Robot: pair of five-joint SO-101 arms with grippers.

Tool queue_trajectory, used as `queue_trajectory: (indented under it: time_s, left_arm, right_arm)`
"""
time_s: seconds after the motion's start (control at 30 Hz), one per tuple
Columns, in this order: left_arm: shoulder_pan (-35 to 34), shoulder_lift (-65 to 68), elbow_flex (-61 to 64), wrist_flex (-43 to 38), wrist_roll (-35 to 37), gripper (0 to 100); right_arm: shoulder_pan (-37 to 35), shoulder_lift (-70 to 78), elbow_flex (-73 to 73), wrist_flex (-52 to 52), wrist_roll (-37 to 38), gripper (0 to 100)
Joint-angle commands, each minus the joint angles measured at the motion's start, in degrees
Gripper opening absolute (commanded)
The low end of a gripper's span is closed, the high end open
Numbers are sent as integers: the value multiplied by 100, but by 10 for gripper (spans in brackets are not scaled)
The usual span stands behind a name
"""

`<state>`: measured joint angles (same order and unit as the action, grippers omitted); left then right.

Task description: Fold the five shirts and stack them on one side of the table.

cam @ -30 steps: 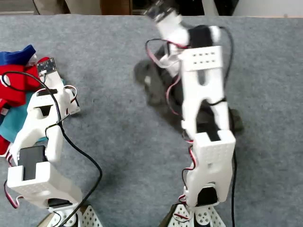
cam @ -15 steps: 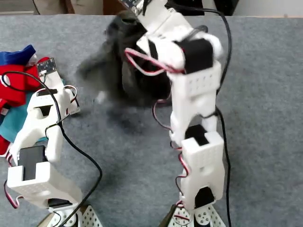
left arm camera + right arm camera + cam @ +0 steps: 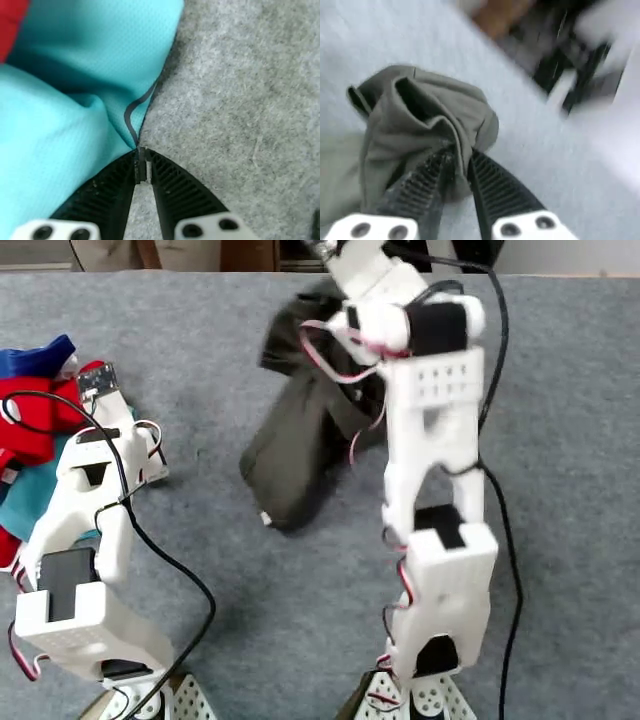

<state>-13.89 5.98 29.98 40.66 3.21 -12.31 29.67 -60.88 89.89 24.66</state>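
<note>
A dark olive shirt (image 3: 300, 440) hangs bunched from my right gripper (image 3: 326, 254) at the back middle of the table, its lower end trailing onto the grey felt. In the right wrist view the right gripper (image 3: 457, 156) is shut on a crumpled fold of this shirt (image 3: 420, 115). At the left edge lies a pile with a red shirt (image 3: 35, 420), a blue shirt (image 3: 35, 358) and a teal shirt (image 3: 25, 505). My left gripper (image 3: 141, 165) is shut on the dark-trimmed edge of the teal shirt (image 3: 75, 75), low on the felt beside the pile.
Grey felt (image 3: 220, 600) covers the whole table. The left arm (image 3: 85, 490) stretches along the left side with a black cable (image 3: 170, 565) looping beside it. The right arm (image 3: 440, 490) stands tall at the centre right. Furniture lines the far edge.
The right arm lifted the olive shirt off the table's middle, swung it left and up, and now it hangs lengthwise at the back centre. The left arm has not moved.
</note>
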Motion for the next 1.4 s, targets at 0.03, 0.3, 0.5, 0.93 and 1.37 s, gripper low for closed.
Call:
queue_trajectory:
  time_s: [0.03,0.3,0.5,0.93,1.37]
  left_arm:
    - [-44,-127,-105,-53,35,18]
    - [185,-145,-114,-26,202,18]
    - [1521,-119,-888,607,1591,128]
    - [2708,1754,-3033,897,3508,239]
    - [2655,2167,-3868,2066,3473,31]
  right_arm:
    - [541,840,1007,-1204,-53,5]
    - [892,2440,892,-2505,-1178,102]
    - [1367,2941,4,-2453,-1240,192]
    - [1455,3644,-1209,-2031,-1240,192]
    - [1437,3714,-1279,-2031,-1204,192]
